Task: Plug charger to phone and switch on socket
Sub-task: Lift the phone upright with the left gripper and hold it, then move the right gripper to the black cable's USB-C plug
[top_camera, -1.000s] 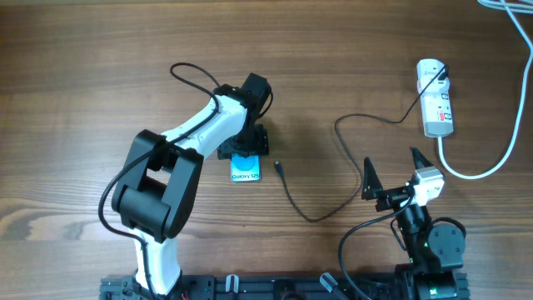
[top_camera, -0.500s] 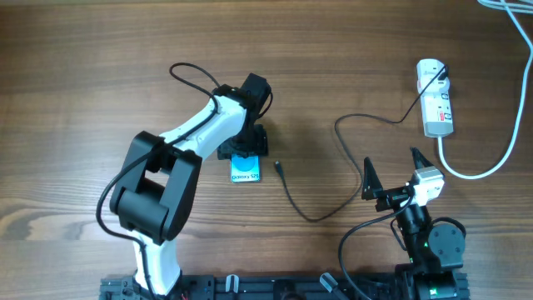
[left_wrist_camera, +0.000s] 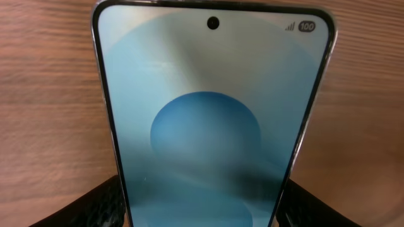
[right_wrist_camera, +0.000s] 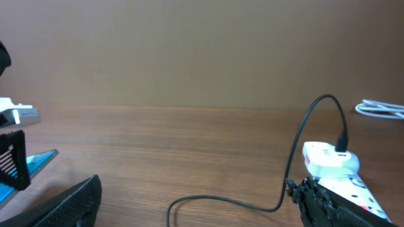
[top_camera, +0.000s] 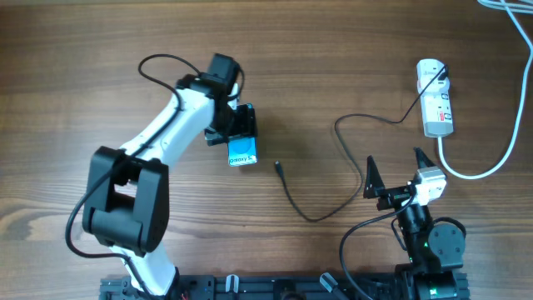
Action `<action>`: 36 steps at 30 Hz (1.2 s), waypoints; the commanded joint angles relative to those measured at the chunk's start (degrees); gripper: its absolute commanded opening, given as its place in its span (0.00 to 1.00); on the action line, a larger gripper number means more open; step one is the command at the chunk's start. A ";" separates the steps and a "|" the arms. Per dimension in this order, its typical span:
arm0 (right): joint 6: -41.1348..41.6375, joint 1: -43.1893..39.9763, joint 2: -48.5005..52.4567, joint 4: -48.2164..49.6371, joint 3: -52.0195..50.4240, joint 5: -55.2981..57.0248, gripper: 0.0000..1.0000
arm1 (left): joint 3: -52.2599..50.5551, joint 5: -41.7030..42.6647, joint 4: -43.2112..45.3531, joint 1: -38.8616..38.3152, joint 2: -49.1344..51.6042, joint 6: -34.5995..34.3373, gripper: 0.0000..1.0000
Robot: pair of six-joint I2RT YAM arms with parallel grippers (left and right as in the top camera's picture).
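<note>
Phone point(top_camera: 242, 152) clamped in L jaws, wood table point(top_camera: 83, 67); R jaws wide open, empty.

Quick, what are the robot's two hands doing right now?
Left gripper: closed on the phone.
Right gripper: open, holding nothing.
</note>
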 commanded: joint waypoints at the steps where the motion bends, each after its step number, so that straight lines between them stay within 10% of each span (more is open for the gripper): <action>1: 9.07 0.28 -0.57 0.33 -0.07 -2.60 1.00 | -0.04 18.78 0.46 3.28 -1.38 13.14 0.73; 12: 47.80 0.28 2.45 1.16 -0.07 -10.43 1.00 | -0.04 26.73 0.48 3.89 -0.87 18.47 0.73; 24: 37.92 0.28 18.34 -2.99 16.35 -24.81 1.00 | -0.04 26.36 0.90 3.89 -0.17 18.64 0.74; 36: 14.32 0.28 57.61 -54.42 60.26 -23.28 1.00 | -0.04 26.38 0.87 3.89 -0.17 19.52 0.74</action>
